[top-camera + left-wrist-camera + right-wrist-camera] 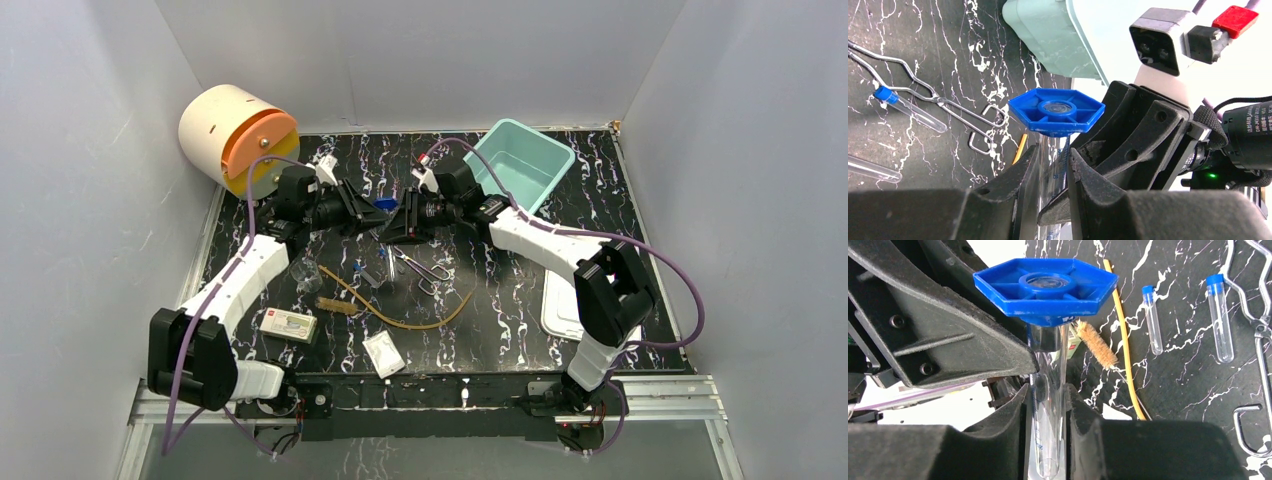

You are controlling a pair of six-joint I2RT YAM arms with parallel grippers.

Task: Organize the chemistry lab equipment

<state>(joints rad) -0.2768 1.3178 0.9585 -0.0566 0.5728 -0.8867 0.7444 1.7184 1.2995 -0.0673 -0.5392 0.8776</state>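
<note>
The scene sits in a small enclosed booth. A pale grey-white back wall meets a left wall and a right wall of the same plain, matte panel, and the three close in the work area. Between them lies the desk, its top black with thin white marble-like veins. A silver metal frame runs along the desk's near edge, and below it shows a dull grey surface. The light is even and soft, with only faint shadows in the corners.
</note>
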